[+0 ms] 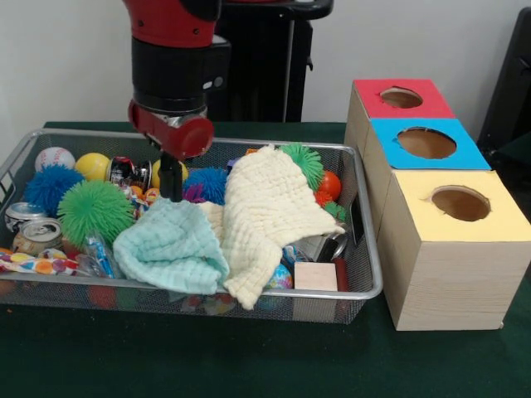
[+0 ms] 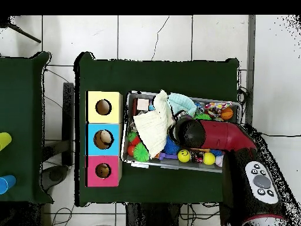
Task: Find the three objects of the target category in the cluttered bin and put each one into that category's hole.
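Wire bin (image 1: 369, 249) on the green table (image 1: 249, 356), crammed with clutter: cream cloth (image 1: 265, 215) draped over the middle, pale blue cloth (image 1: 170, 249) bunched at its left, toward the near rim. Left of the cloths, a green spiky ball (image 1: 93, 209), a blue spiky ball (image 1: 48, 186) behind it, a baseball (image 1: 54, 157) and a yellow ball (image 1: 93, 166) at the far-left side. Crushed cans (image 1: 37, 234) against the left wall. At the far right of the bin, another green spiky ball (image 1: 303, 162) and an orange ball (image 1: 330, 184). Small wooden block (image 1: 315, 276) at the near right corner. Target category not discernible from the views.

Gripper (image 1: 171, 189) down inside the bin, just behind the pale blue cloth and right of the green spiky ball, tip buried among the items; clamped, but cannot tell whether anything is caught.

Right of the bin, three wooden boxes in a row, each with a round hole: yellow-topped box (image 1: 460, 215) nearest, blue-topped box (image 1: 427, 143) in the middle, red-topped box (image 1: 401, 98) farthest. In the overhead view, some pale thing visible down the blue box's hole.
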`<state>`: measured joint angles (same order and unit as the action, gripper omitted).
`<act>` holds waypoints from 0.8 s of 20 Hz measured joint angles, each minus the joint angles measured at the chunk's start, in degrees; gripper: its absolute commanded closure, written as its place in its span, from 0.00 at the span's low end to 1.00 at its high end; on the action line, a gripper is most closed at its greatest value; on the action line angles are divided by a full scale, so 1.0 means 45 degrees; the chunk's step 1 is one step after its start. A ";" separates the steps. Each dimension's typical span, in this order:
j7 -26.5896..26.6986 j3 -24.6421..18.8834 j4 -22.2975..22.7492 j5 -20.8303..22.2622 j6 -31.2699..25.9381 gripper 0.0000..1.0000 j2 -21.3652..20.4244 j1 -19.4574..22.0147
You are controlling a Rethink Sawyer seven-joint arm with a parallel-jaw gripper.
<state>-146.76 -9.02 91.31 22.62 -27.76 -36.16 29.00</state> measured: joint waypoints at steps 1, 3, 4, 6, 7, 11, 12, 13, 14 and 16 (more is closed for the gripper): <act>0.0000 0.0004 0.0015 -0.0180 -0.0053 1.00 -0.0130 -0.0129; 0.0000 0.0017 0.0035 -0.0481 -0.0152 1.00 -0.0358 -0.0330; 0.0000 0.0028 0.0039 -0.0593 -0.0194 1.00 -0.0440 -0.0403; 0.0000 0.0075 0.0061 -0.0857 -0.0300 1.00 -0.0678 -0.0609; 0.0000 0.0097 0.0063 -0.0930 -0.0320 1.00 -0.0736 -0.0661; 0.0000 0.0230 0.0085 -0.1202 -0.0341 1.00 -0.0944 -0.0821; 0.0000 0.0276 0.0088 -0.1254 -0.0341 1.00 -0.0966 -0.0842; 0.0000 0.0323 0.0092 -0.1306 -0.0341 1.00 -0.0988 -0.0862; 0.0000 0.0364 0.0092 -0.1337 -0.0341 1.00 -0.0994 -0.0870; 0.0000 0.0457 0.0096 -0.1437 -0.0341 1.00 -0.0992 -0.0873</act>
<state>-146.76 -6.96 91.74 16.16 -29.30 -40.62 25.07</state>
